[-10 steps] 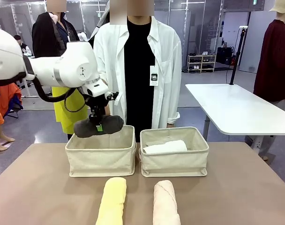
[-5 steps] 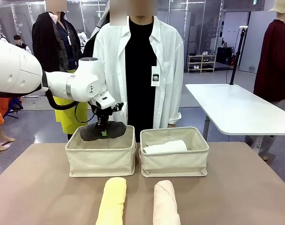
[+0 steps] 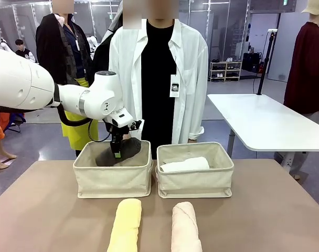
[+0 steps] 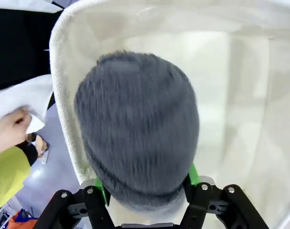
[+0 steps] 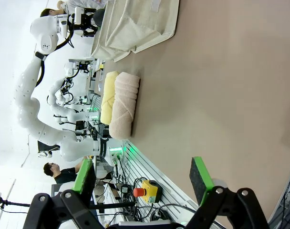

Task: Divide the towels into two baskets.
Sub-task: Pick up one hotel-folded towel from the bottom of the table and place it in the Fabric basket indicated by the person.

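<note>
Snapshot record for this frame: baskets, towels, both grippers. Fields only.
left basket: dark grey towel inside, lying tilted
right basket: white towel inside
table: pale yellow towel and pale pink towel side by side, on the robot's side of the baskets
left gripper: down in left basket, jaws wide, pads either side of dark grey towel
right gripper: open, holding nothing
person: standing behind baskets

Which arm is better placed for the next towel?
Right, probably. The right gripper is empty, jaws open, and the pale pink rolled towel lies on the robot's right; the left gripper is inside the left beige canvas basket with the dark grey towel.
</note>
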Controlling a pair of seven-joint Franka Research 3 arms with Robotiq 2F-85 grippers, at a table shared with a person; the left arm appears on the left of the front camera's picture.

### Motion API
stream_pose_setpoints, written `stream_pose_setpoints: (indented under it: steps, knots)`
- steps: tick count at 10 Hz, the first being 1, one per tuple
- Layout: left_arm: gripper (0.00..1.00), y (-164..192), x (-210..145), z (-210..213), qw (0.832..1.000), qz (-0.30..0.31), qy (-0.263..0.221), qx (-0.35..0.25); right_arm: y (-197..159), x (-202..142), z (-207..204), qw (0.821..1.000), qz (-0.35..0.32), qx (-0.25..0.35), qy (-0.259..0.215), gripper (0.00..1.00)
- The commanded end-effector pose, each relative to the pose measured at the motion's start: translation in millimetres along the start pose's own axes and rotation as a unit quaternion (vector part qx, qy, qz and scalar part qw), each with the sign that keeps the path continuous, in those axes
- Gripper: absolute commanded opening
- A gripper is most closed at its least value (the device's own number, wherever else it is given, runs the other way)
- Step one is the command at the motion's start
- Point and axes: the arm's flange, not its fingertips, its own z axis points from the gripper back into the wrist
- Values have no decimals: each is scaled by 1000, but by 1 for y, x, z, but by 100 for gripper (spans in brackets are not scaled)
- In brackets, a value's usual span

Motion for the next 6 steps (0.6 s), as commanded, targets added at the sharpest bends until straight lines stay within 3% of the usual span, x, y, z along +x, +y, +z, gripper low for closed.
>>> stream_pose_setpoints:
  steps: [1,4,5,6]
  knots:
    - [96,-3,1,9,1000,11,18,0,3,-2,0,1000,3,0,-3,100]
    - [100,-17,-8,22,999,47,25,10,3,-2,0,1000,3,0,-3,100]
    - [100,-26,-15,31,997,77,3,10,3,-2,0,1000,3,0,-3,100]
    - [100,-2,1,14,1000,23,9,8,3,-2,0,1000,3,0,-3,100]
